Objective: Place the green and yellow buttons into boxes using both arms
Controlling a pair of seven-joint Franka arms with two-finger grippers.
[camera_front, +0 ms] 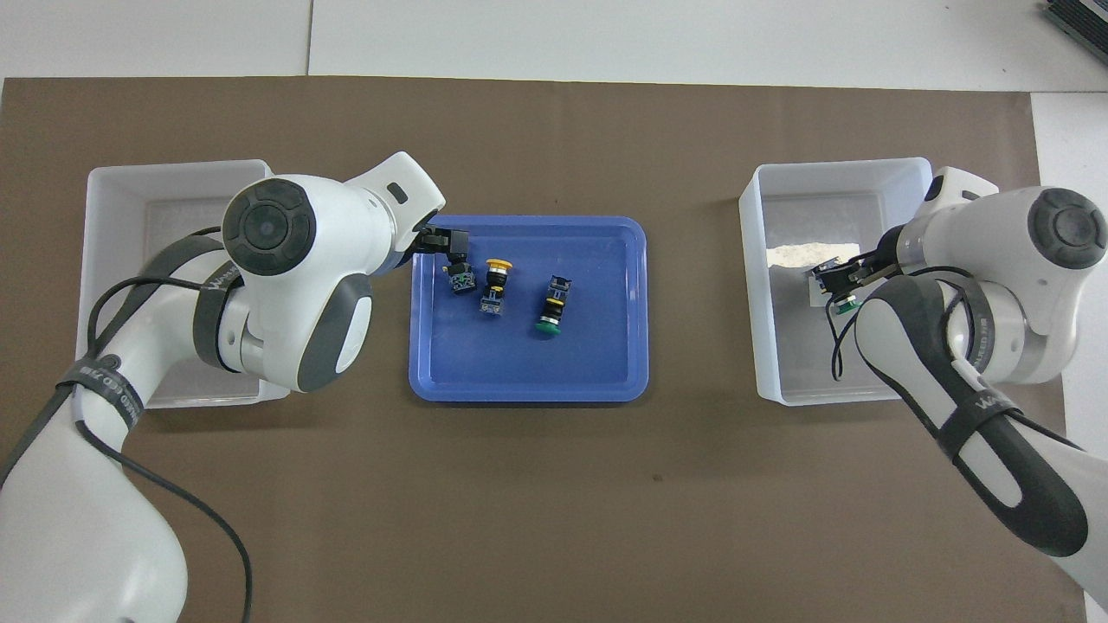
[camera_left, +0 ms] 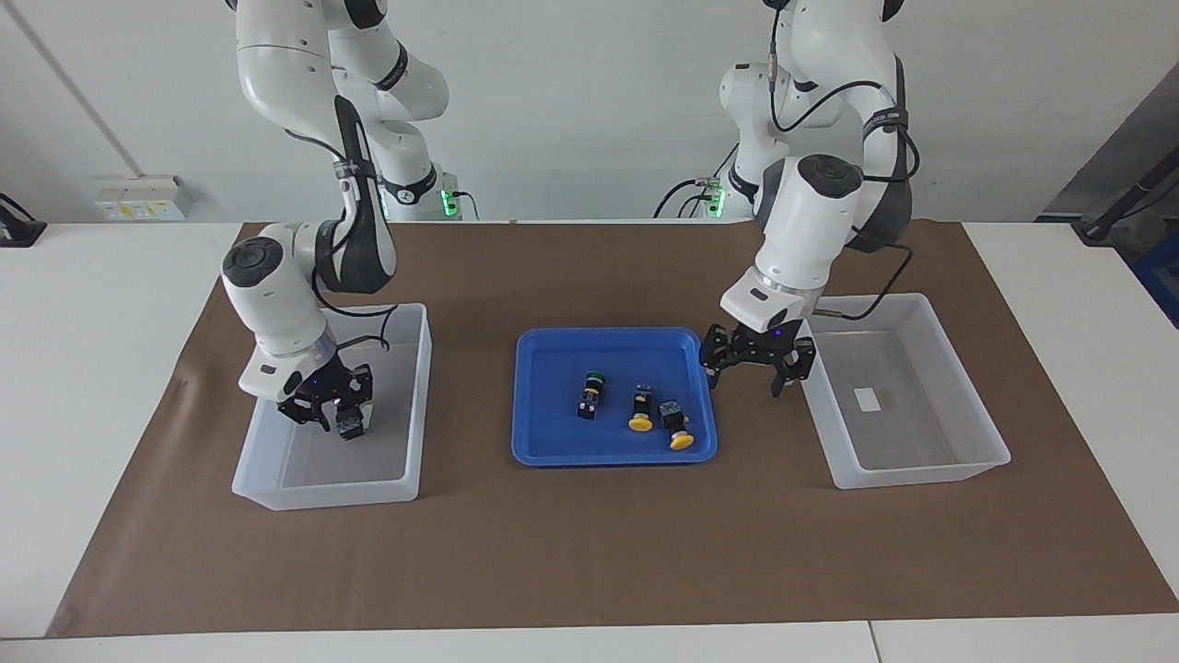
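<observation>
A green button (camera_left: pixel 351 424) is in the box (camera_left: pixel 416 405) at the right arm's end, at the tips of my right gripper (camera_left: pixel 333 419), which is low inside that box and looks open. It also shows in the overhead view (camera_front: pixel 841 298). My left gripper (camera_left: pixel 757 379) is open and empty over the blue tray's (camera_left: pixel 553 442) edge toward the left arm's end. In the tray lie a green button (camera_left: pixel 589 394) and two yellow buttons (camera_left: pixel 641 410) (camera_left: pixel 677 428). From overhead the left gripper (camera_front: pixel 450 245) covers one yellow button's cap (camera_front: pixel 459 277). The box (camera_left: pixel 921 474) at the left arm's end holds only its label.
Brown paper (camera_left: pixel 589 552) covers the table's middle, and the tray sits between the two boxes. The left arm's elbow hangs over its own box (camera_front: pixel 112 173) in the overhead view. White table shows past the paper at both ends.
</observation>
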